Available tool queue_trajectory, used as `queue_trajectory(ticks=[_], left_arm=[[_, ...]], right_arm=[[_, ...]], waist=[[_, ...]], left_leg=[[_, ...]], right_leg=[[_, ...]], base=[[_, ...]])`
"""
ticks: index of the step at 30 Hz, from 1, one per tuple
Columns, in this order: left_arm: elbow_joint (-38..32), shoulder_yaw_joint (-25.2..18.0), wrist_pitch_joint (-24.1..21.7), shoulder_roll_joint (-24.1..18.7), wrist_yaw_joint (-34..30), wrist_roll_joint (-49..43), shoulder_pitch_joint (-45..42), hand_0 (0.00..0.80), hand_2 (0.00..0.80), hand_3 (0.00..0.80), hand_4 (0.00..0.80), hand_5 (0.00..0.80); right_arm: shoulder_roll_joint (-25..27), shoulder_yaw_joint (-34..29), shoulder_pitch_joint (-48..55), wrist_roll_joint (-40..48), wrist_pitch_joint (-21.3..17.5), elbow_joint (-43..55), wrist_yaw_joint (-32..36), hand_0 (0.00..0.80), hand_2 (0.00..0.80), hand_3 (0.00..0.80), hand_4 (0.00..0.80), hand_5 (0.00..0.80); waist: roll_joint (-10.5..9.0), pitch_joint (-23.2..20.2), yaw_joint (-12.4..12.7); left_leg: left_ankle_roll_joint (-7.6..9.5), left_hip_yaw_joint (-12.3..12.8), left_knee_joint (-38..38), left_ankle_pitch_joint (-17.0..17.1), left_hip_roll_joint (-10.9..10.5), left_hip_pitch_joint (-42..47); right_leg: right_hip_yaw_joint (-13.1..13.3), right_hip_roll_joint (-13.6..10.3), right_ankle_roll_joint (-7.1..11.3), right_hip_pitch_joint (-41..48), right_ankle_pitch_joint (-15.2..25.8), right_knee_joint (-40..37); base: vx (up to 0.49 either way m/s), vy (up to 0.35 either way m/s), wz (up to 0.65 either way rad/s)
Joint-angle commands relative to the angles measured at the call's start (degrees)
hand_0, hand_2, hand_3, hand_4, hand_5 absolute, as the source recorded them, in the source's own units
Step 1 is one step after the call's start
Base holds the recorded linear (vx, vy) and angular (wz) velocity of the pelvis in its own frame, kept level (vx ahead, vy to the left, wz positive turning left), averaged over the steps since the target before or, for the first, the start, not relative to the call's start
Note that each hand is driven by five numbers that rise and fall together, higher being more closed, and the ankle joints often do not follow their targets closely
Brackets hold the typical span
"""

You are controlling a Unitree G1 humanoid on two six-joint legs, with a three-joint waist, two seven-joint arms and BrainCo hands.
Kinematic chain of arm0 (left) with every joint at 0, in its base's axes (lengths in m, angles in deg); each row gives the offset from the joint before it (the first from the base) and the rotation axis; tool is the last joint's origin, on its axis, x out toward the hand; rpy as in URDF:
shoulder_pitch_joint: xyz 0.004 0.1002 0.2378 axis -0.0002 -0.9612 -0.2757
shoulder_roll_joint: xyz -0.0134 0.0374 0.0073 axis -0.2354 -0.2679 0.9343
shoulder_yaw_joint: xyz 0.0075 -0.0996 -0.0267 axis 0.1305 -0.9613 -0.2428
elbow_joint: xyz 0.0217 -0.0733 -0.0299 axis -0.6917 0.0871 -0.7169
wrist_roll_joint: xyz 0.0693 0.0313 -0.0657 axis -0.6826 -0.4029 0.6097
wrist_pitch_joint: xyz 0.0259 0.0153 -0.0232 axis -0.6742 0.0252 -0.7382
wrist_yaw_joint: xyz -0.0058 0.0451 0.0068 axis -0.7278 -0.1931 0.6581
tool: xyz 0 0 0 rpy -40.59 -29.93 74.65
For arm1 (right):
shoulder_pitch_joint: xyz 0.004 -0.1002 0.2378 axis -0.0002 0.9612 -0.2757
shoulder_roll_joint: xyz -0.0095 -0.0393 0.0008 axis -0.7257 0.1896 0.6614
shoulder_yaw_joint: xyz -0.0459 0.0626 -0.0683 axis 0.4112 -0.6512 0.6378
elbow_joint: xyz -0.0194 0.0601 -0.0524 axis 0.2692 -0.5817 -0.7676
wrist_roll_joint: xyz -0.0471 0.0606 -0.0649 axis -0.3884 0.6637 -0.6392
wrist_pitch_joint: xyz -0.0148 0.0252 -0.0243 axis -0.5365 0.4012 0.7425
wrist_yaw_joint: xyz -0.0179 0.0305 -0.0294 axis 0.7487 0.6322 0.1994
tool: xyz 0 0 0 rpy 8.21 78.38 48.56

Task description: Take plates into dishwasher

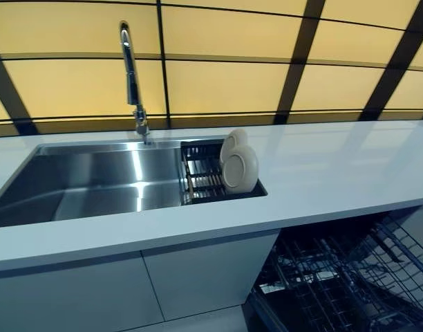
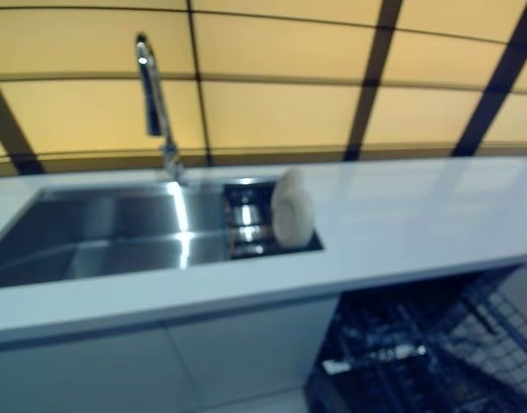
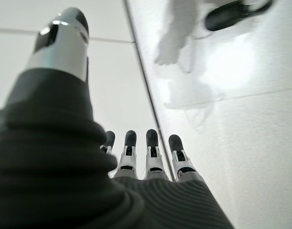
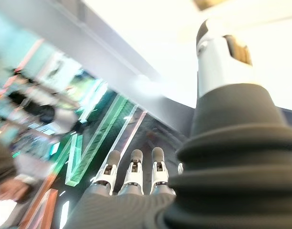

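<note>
You see two cream round plates upright in the black wire rack; both hands, left and right, hold straight fingers, grasping nothing

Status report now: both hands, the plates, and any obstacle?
Left hand and right hand open, empty, seen only in wrist views. Two plates upright in sink rack. Dishwasher rack pulled out below counter. Nothing blocking.

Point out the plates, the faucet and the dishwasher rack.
plates [image 1: 240, 169], left eye view, face of the front plate standing in the sink rack.
faucet [image 1: 130, 72], left eye view, middle of its upright neck.
dishwasher rack [image 1: 336, 280], left eye view, wire grid under the counter.
</note>
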Motion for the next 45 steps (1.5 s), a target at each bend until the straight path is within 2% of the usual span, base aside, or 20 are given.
queue_trajectory(ticks=[1, 4, 8, 14, 20, 27, 30, 33, 34, 36, 37, 38, 41, 45], left_arm=[[0.0, 1.0, -0.4, -1.0, 0.3, 1.2, 3.3, 0.000, 0.000, 0.000, 0.000, 0.000], [-0.2, 1.1, -0.2, -0.4, 0.3, 0.4, 3.9, 0.000, 0.000, 0.000, 0.000, 0.000], [0.4, 2.0, 0.0, 0.1, 0.2, -0.5, 5.3, 0.000, 0.000, 0.000, 0.000, 0.000], [1.2, 3.3, 0.1, 0.3, 0.2, -0.9, 5.9, 0.000, 0.000, 0.000, 0.000, 0.000], [2.9, 4.0, -0.4, 0.6, -0.2, -1.0, 6.6, 0.000, 0.000, 0.000, 0.000, 0.000], [3.6, 5.0, -1.3, 1.4, -0.4, -1.5, 6.7, 0.000, 0.000, 0.000, 0.000, 0.000], [3.6, 5.2, -1.4, 1.5, -0.5, -1.9, 6.6, 0.000, 0.000, 0.000, 0.000, 0.000], [3.8, 5.4, -1.4, 1.8, -0.6, -2.3, 6.6, 0.000, 0.000, 0.000, 0.000, 0.000], [3.8, 5.5, -1.4, 2.0, -0.5, -2.2, 6.6, 0.000, 0.000, 0.000, 0.000, 0.000], [3.8, 5.5, -1.4, 2.2, -0.2, -1.8, 6.8, 0.000, 0.000, 0.000, 0.000, 0.000], [4.0, 5.6, -1.7, 2.3, 0.1, -1.3, 7.3, 0.000, 0.000, 0.000, 0.000, 0.000], [4.0, 5.6, -1.8, 2.3, 0.2, -1.2, 7.5, 0.000, 0.000, 0.000, 0.000, 0.000], [3.9, 5.0, -1.4, 2.5, 0.2, -1.4, 7.8, 0.000, 0.000, 0.000, 0.000, 0.000], [4.2, 4.4, -0.7, 2.6, 0.5, -1.1, 7.5, 0.000, 0.000, 0.000, 0.000, 0.000]], right_arm=[[-1.7, 8.8, -8.1, -2.6, 2.4, 10.3, -3.8, 0.000, 0.000, 0.000, 0.000, 0.000], [-4.6, 14.3, -13.4, -4.9, 4.4, 15.3, -5.4, 0.000, 0.000, 0.000, 0.000, 0.000], [-5.2, 20.3, -19.6, -6.2, 2.5, 14.5, -3.3, 0.000, 0.000, 0.000, 0.000, 0.000], [-4.9, 25.3, -24.7, -4.0, 1.1, 13.5, 0.2, 0.000, 0.000, 0.000, 0.000, 0.000], [-5.1, 29.7, -29.4, -1.7, 0.5, 13.4, 4.6, 0.000, 0.000, 0.000, 0.000, 0.000], [-5.1, 34.6, -34.2, -1.4, 1.8, 14.0, 8.2, 0.000, 0.000, 0.000, 0.000, 0.000], [-5.3, 36.5, -36.2, -1.0, 2.4, 13.8, 9.0, 0.000, 0.000, 0.000, 0.000, 0.000], [-5.7, 38.5, -38.7, -0.7, 2.9, 13.2, 10.0, 0.000, 0.000, 0.000, 0.000, 0.000], [-6.0, 39.2, -39.7, -0.3, 2.8, 12.6, 10.7, 0.000, 0.000, 0.000, 0.000, 0.000], [-6.2, 39.8, -40.3, -0.1, 2.5, 12.1, 10.9, 0.000, 0.000, 0.000, 0.000, 0.000], [-6.7, 40.3, -40.9, 0.3, 2.2, 11.9, 10.9, 0.000, 0.000, 0.000, 0.000, 0.000], [-6.7, 40.5, -41.3, 0.7, 2.4, 11.8, 11.0, 0.000, 0.000, 0.000, 0.000, 0.000], [-7.0, 40.1, -41.7, 1.4, 3.9, 12.6, 11.8, 0.000, 0.000, 0.000, 0.000, 0.000], [-6.8, 39.5, -41.1, 2.1, 5.2, 13.4, 12.6, 0.000, 0.000, 0.000, 0.000, 0.000]], waist=[[-0.56, 0.4, 3.1], [-0.28, 0.7, 3.7], [-0.40, 1.1, 4.2], [-0.57, 1.0, 5.2], [-0.96, 0.4, 5.7], [-1.55, -0.2, 6.7], [-1.74, 0.0, 7.2], [-2.17, 0.1, 6.7], [-2.26, 0.4, 5.8], [-2.12, 0.9, 4.9], [-2.01, 2.0, 3.9], [-1.98, 2.5, 3.5], [-2.31, 4.4, 2.9], [-3.34, 5.1, 2.7]], left_leg=[[5.55, 0.7, 1.3, -1.4, -4.3, -0.8], [5.92, 0.0, 1.7, -1.4, -4.6, -1.1], [6.25, -0.9, 2.6, -1.8, -5.2, -1.0], [6.45, -2.0, 3.2, -2.0, -5.5, -1.4], [7.08, -2.8, 3.1, -2.5, -6.3, -1.5], [7.80, -4.5, 3.3, -2.6, -6.9, -2.2], [7.72, -4.4, 3.2, -2.6, -6.9, -2.2], [7.45, -3.9, 2.6, -3.1, -7.3, -1.2], [7.20, -3.9, 2.5, -4.0, -7.6, -0.4], [7.10, -4.3, 2.6, -4.7, -7.7, 0.4], [7.02, -5.2, 3.4, -5.2, -7.7, 1.1], [6.91, -5.7, 3.8, -5.5, -7.7, 1.4], [6.75, -7.6, 5.1, -6.4, -7.6, 2.9], [7.10, -9.5, 6.8, -8.4, -7.8, 4.2]], right_leg=[[0.3, -2.8, 5.55, -2.0, 1.6, 7.8], [0.3, -3.8, 5.80, -2.8, 2.8, 9.8], [-0.1, -5.4, 5.71, -4.1, 5.0, 12.6], [0.1, -7.0, 5.40, -4.7, 6.4, 15.5], [0.4, -7.9, 5.24, -5.1, 5.9, 16.4], [1.8, -8.5, 4.97, -4.5, 5.2, 18.7], [0.9, -8.3, 4.98, -4.8, 4.9, 18.8], [-0.3, -7.1, 5.17, -5.8, 3.7, 14.0], [-0.3, -5.6, 5.49, -7.2, 3.6, 9.9], [0.2, -4.2, 5.91, -9.4, 4.6, 7.7], [1.2, -3.1, 6.18, -12.3, 6.2, 6.7], [1.1, -2.8, 6.35, -13.3, 7.2, 6.1], [-0.2, -2.9, 6.53, -16.3, 9.7, 5.7], [-0.3, -4.1, 6.71, -15.9, 11.5, 4.9]], base=[[-0.020, 0.107, -0.12], [-0.023, 0.092, -0.01], [-0.021, 0.095, 0.04], [-0.024, 0.091, 0.01], [-0.012, 0.080, -0.02], [0.002, 0.056, 0.01], [0.023, 0.023, 0.08], [0.085, 0.006, -0.04], [0.097, -0.017, 0.02], [0.119, -0.043, 0.08], [0.146, -0.083, 0.39], [0.150, -0.092, 0.54], [0.216, -0.078, 0.34], [0.264, -0.102, 0.41]])
